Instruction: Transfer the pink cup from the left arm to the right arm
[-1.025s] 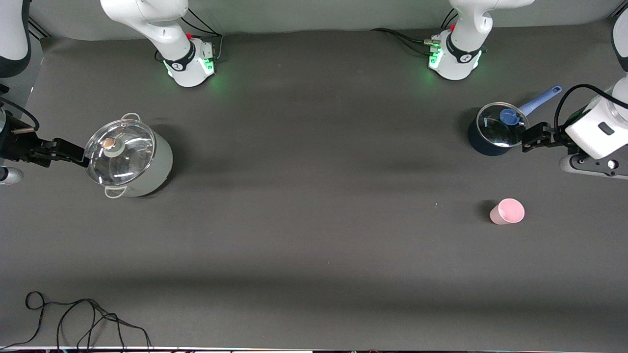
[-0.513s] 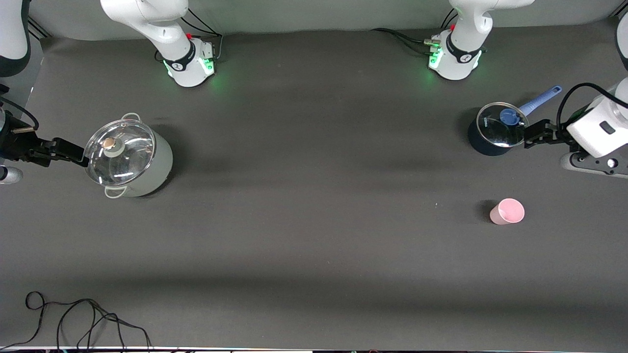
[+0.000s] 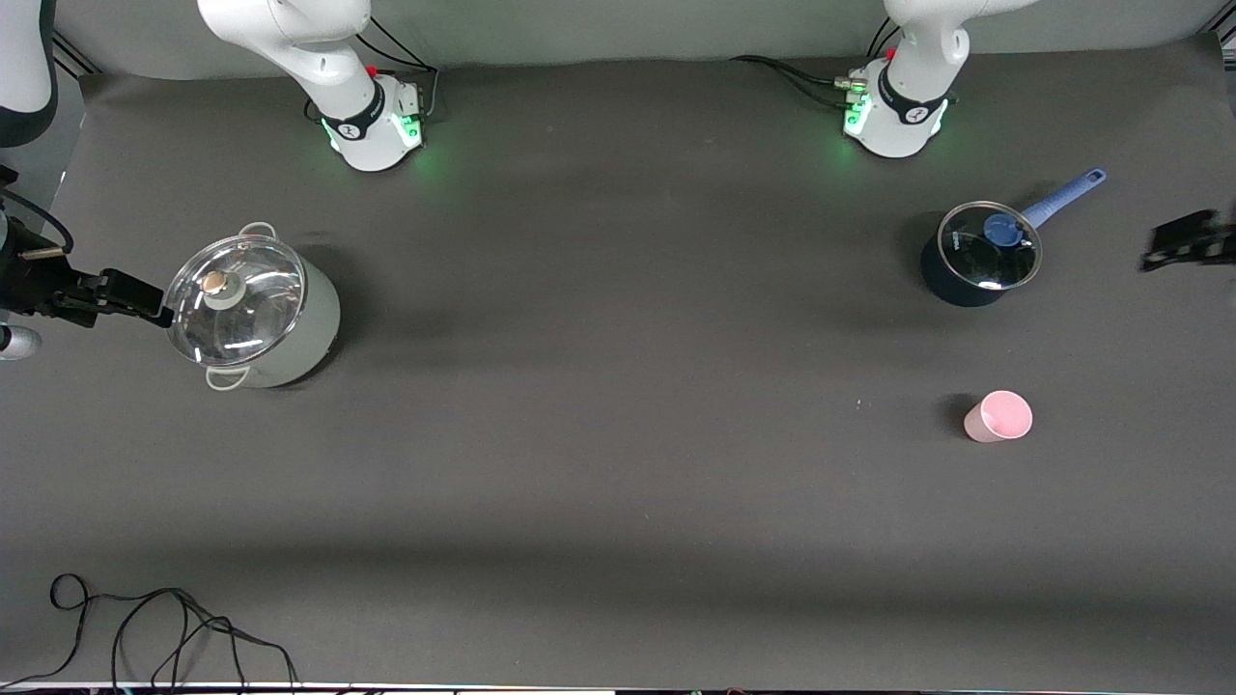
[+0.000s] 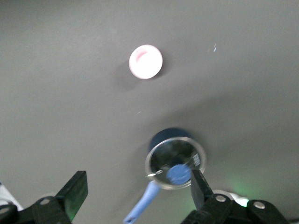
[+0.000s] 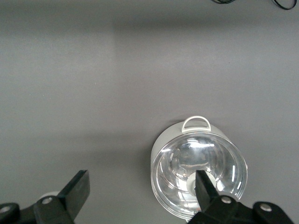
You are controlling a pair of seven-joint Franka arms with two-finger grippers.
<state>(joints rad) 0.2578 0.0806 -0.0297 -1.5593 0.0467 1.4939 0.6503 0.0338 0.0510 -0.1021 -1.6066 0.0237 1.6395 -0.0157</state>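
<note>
Standing upright with its mouth up, the pink cup (image 3: pixel 998 416) sits at lower right of the front view, nearer the camera than the blue saucepan (image 3: pixel 977 255), alone on the bench (image 3: pixel 618 463). Left gripper (image 3: pixel 1183 241) hangs blurred at the right edge, fingers (image 4: pixel 74 191) spread wide and empty. Right gripper (image 3: pixel 121 294) waits beside the lidded steel pot (image 3: pixel 253 307), fingers (image 5: pixel 77 189) wide.
</note>
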